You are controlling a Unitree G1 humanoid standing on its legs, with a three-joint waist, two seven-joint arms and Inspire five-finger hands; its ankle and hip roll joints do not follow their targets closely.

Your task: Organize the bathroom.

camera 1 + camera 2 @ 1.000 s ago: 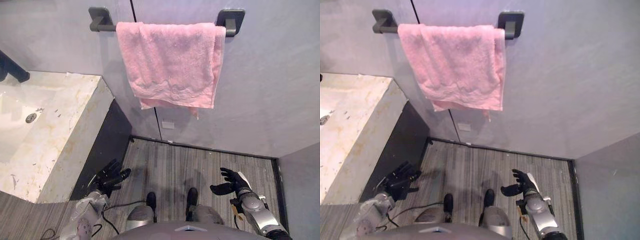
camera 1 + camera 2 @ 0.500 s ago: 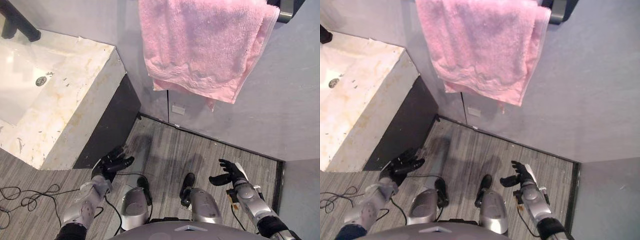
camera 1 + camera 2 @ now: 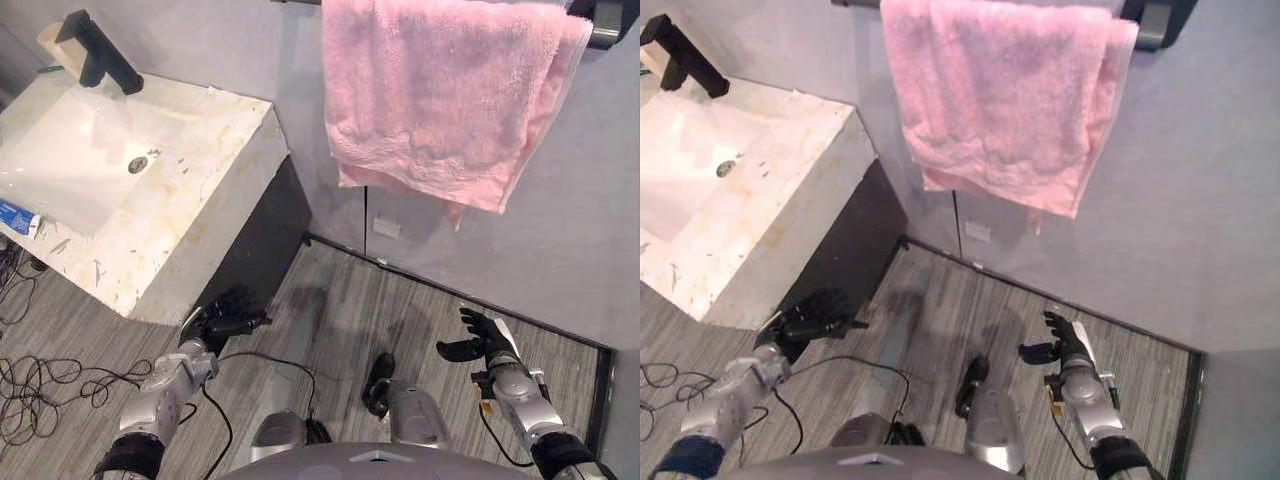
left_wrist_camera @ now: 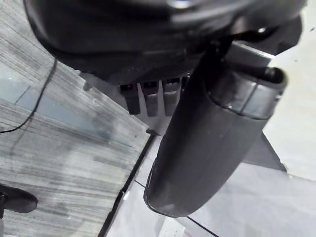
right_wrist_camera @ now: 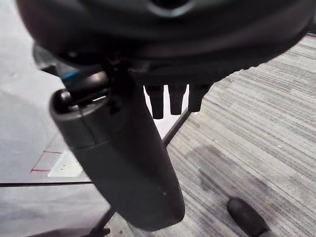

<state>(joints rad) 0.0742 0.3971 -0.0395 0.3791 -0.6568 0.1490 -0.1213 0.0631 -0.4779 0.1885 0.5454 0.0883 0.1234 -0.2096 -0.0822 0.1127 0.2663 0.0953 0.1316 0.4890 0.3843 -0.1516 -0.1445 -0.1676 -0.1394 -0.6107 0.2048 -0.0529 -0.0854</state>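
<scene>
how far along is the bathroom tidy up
Looks done: the pink towel hangs draped over its wall bar. In hand: nothing; the left hand and right hand hang open and low above the floor. Possibly left: a small blue item lies on the sink counter edge.

Empty right hand (image 5: 148, 98) above striped floor (image 5: 256, 143)

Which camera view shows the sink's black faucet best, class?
The left eye view: the whole black faucet stands at the back of the white sink, clear of the frame edge. The right eye view catches the faucet in its corner, partly cut off. In the wrist views I cannot make it out.
</scene>
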